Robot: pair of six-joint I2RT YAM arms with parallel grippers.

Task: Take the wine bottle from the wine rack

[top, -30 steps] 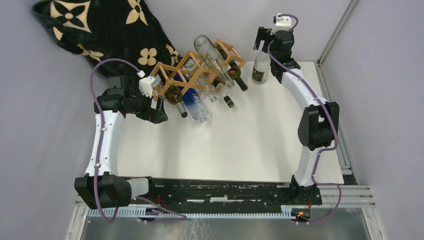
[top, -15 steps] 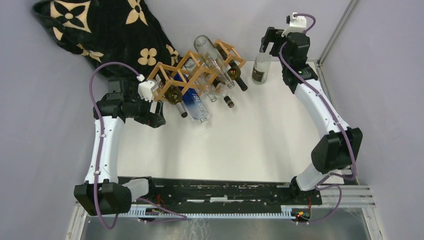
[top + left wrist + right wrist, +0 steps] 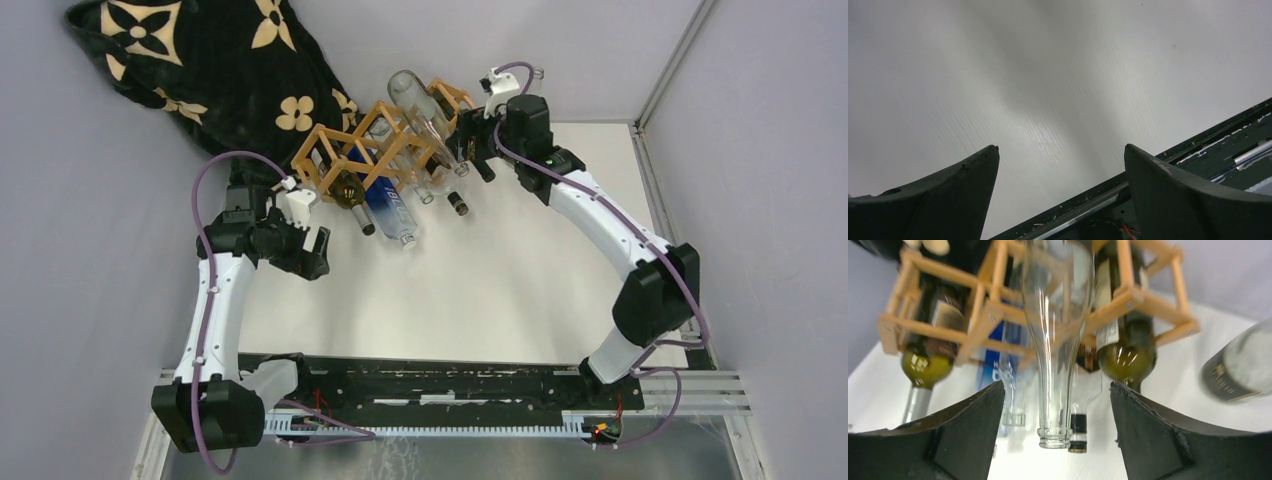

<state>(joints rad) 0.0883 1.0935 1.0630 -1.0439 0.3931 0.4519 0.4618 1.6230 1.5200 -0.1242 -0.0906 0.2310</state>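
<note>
The wine rack (image 3: 335, 150), a light wooden lattice, stands at the back of the table with several bottles lying in its cells. In the right wrist view a clear wine bottle (image 3: 1055, 340) points its neck out of the wine rack (image 3: 985, 315), between two dark green bottles (image 3: 1125, 357). My right gripper (image 3: 1055, 386) is open in front of that neck, its fingers (image 3: 973, 430) on either side and apart from the glass. From above, the right gripper (image 3: 468, 140) is at the rack's right end. My left gripper (image 3: 322, 255) is open over bare table, clear of the rack's left end.
A black cloth with cream flowers (image 3: 200, 60) is heaped behind the rack at the back left. A blue-labelled bottle (image 3: 392, 212) juts out of the rack toward the table's middle. Another bottle with a dark label (image 3: 1243, 367) is to the right of the rack. The black base rail (image 3: 1198, 145) runs along the near edge.
My right arm has swung left from the standing bottle at the back right to the rack's right end. My left gripper has drawn back from the rack toward the near side.
</note>
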